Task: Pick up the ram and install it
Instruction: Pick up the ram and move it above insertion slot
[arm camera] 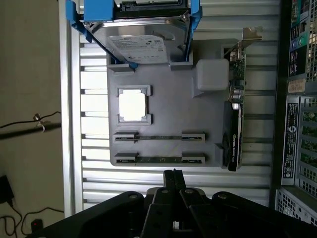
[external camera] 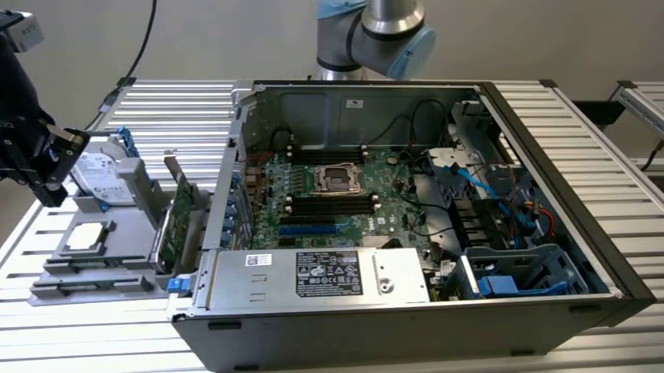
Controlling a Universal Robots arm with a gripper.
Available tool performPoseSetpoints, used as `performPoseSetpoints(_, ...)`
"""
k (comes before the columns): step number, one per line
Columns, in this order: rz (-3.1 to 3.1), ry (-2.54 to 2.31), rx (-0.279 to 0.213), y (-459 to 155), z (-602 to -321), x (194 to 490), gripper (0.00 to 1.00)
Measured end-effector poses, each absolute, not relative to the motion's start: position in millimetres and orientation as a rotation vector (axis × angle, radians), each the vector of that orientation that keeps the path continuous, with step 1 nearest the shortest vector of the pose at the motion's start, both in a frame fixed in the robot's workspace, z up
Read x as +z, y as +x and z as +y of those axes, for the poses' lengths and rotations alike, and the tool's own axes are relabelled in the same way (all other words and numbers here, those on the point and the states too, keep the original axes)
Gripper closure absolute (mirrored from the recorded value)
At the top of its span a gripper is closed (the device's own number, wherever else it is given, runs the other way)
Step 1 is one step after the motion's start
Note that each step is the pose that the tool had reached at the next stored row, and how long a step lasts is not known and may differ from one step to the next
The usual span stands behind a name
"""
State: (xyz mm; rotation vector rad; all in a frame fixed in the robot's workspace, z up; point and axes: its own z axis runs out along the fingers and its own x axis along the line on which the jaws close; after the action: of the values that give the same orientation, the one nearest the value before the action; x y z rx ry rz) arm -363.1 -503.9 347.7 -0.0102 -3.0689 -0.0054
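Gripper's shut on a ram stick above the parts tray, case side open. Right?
Not quite. The gripper is shut on nothing; the ram lies in its holder on the tray, per the wrist view. It is above the tray, and the case is open.

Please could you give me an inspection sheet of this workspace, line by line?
Surface: slatted metal table, carrying a grey parts tray and an open computer case.
Job's things: first ram stick and second ram stick lie in tray slots, not held.
Clutter: hard drive with blue rails, expansion card and processor chip, all on the tray.
Gripper: gripper shut, empty, over the tray's ram end.
Cables: blue and black cables inside the case; a black cable hangs behind the table.
Surroundings: robot arm behind the case; plain wall.
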Motion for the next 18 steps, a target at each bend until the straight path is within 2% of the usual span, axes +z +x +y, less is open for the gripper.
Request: performPoseSetpoints(18, -3.041, 0.418, 0.003, -363.4, -503.9, 341.6, 0.89)
